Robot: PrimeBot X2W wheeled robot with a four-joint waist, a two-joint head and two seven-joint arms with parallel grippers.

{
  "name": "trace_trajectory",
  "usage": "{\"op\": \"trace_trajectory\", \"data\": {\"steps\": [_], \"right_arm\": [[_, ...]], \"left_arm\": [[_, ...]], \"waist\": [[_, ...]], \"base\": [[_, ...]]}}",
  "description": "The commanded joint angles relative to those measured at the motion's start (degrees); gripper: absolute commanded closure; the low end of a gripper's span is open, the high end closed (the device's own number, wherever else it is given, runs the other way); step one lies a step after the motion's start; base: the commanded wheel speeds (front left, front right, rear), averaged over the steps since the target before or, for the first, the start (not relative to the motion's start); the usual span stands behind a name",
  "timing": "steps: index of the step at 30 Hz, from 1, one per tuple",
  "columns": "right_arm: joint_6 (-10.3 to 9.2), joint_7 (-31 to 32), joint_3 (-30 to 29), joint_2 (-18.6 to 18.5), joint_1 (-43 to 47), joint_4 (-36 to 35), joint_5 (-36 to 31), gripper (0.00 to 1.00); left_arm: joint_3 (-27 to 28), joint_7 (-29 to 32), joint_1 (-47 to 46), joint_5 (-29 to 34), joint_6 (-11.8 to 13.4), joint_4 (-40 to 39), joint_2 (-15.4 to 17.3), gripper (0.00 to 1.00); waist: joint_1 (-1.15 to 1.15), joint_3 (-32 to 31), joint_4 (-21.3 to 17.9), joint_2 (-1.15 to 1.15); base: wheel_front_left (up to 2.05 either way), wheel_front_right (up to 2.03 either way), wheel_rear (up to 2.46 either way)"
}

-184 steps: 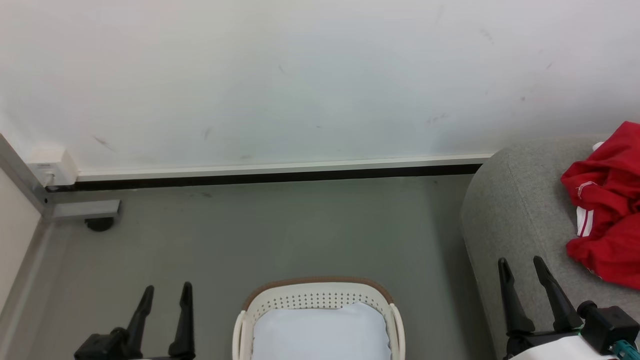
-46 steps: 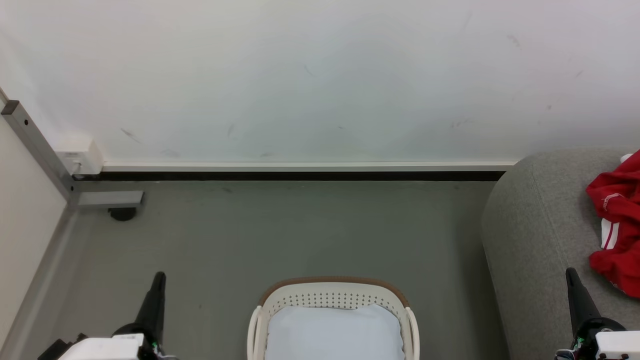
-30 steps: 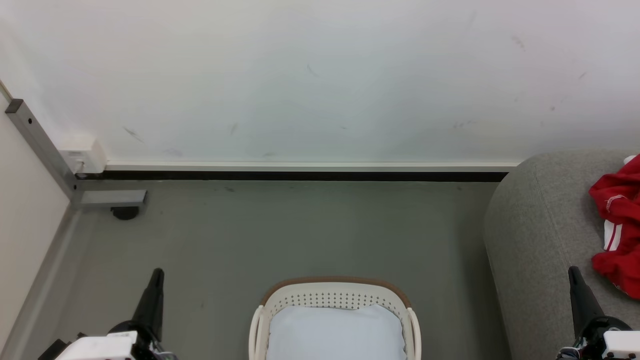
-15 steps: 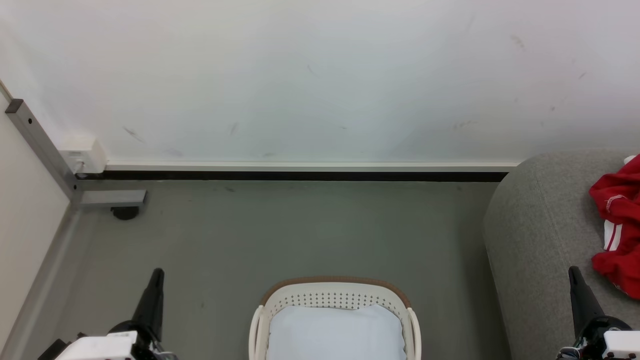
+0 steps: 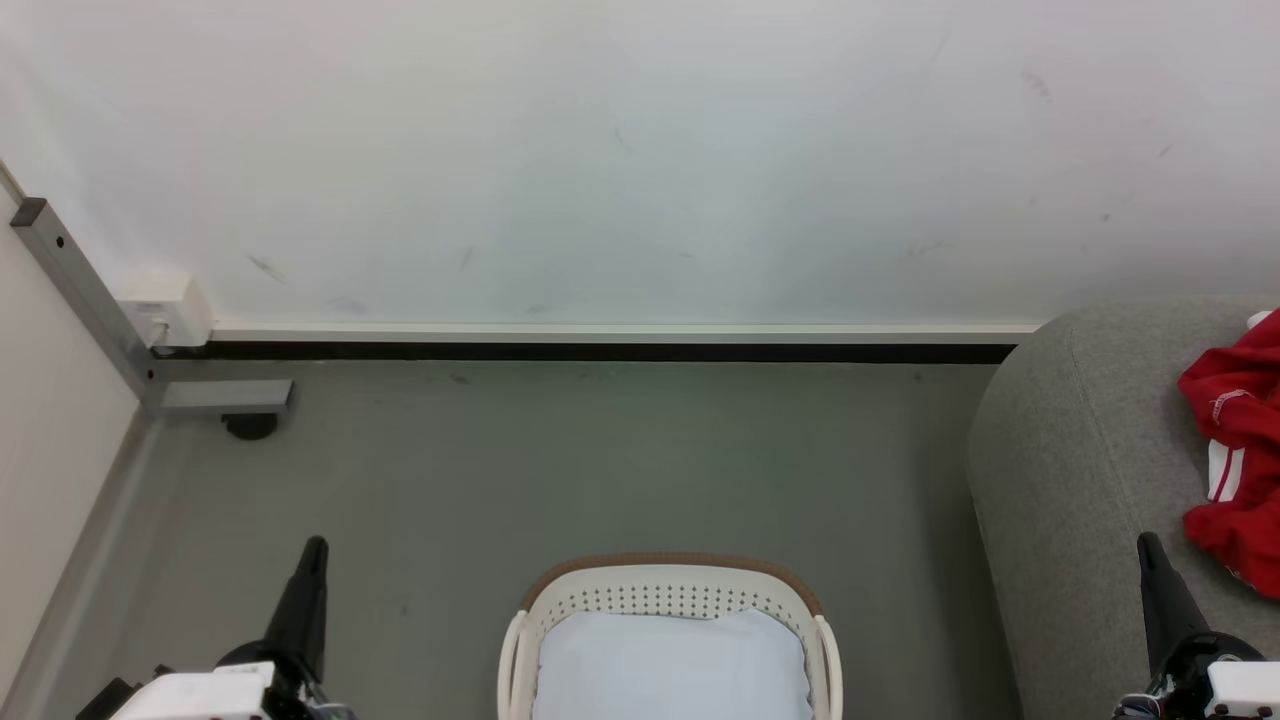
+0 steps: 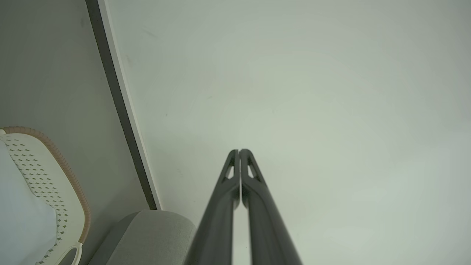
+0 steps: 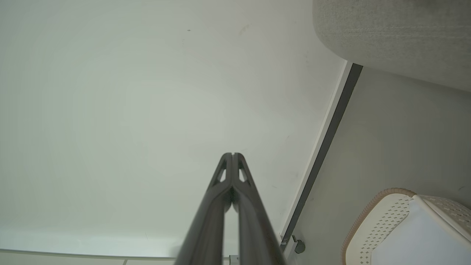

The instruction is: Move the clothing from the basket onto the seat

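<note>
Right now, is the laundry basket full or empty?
Empty where visible: laundry basket shows bare pale inside; red clothing lies on the sofa.

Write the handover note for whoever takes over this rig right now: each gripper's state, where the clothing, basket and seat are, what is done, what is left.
Left gripper: shut, empty, low to the left of the basket.
Right gripper: shut, empty, low at the right, by the seat.
Clothing: red heap lying on the seat, apart from both grippers.
Done: the basket's visible inside shows no red garment.
Left: the basket's near part is cut off in the head view; check it before calling the job finished.
</note>
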Motion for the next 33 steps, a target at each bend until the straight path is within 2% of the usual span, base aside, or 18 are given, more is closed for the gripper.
{"op": "trace_trajectory", "data": {"steps": [1,33], "right_arm": [[-0.12,0.12,-0.26,0.06,-0.66,-0.22,-0.04,1.0],[-0.12,0.21,-0.33,0.09,-0.67,-0.21,-0.14,1.0]], "left_arm": [[0.19,0.24,-0.47,-0.75,-0.2,-0.18,0.46,1.0],[0.18,0.23,-0.46,-0.75,-0.2,-0.18,0.45,1.0]], "waist": [[0.0,0.0,0.0,0.0],[0.0,0.0,0.0,0.0]], "base": [[0.0,0.0,0.0],[0.0,0.0,0.0]]}}
